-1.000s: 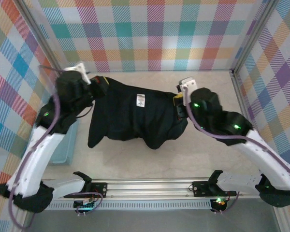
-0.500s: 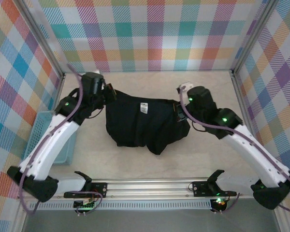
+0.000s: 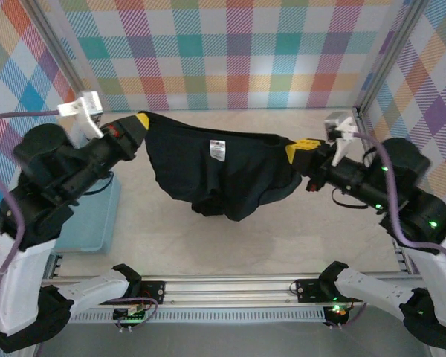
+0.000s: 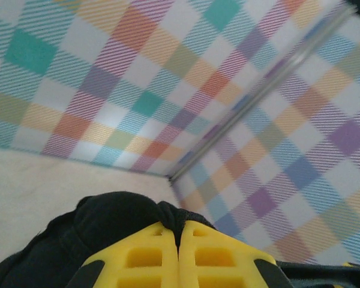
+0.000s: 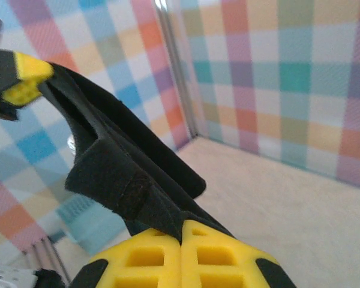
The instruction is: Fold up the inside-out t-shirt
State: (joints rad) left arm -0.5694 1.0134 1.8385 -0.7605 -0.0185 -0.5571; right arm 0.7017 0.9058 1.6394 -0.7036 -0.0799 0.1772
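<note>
Top view, left to right.

Pale blue bin (image 3: 97,223) on the table (image 3: 297,245) at 9 o'clock, partly under the left arm.

Left gripper (image 3: 143,119) at roughly 10 o'clock from table centre, yellow tips pointing toward 3 o'clock. Left wrist view: left gripper (image 4: 179,231) pads pressed together, a bunch of black cloth (image 4: 108,216) pinched at the tips — clenched on the shirt's edge.

The inside-out t-shirt (image 3: 223,175) is strung between the two grippers across the middle of the table, top edge taut, body sagging toward 6 o'clock in loose folds. I cannot tell whether the lowest fold touches the table. White tag (image 3: 217,151) faces up, just below the top edge, near centre.

Right gripper (image 3: 293,151) at about 2 o'clock, tips pointing toward 9 o'clock. Right wrist view: right gripper (image 5: 181,231) pads meet on a seamed fold of the t-shirt (image 5: 126,180) — clamped on it. The cloth runs from there up to the left gripper (image 5: 24,78) at 10 o'clock of that view.

Plaid walls (image 3: 238,52) on three sides.
</note>
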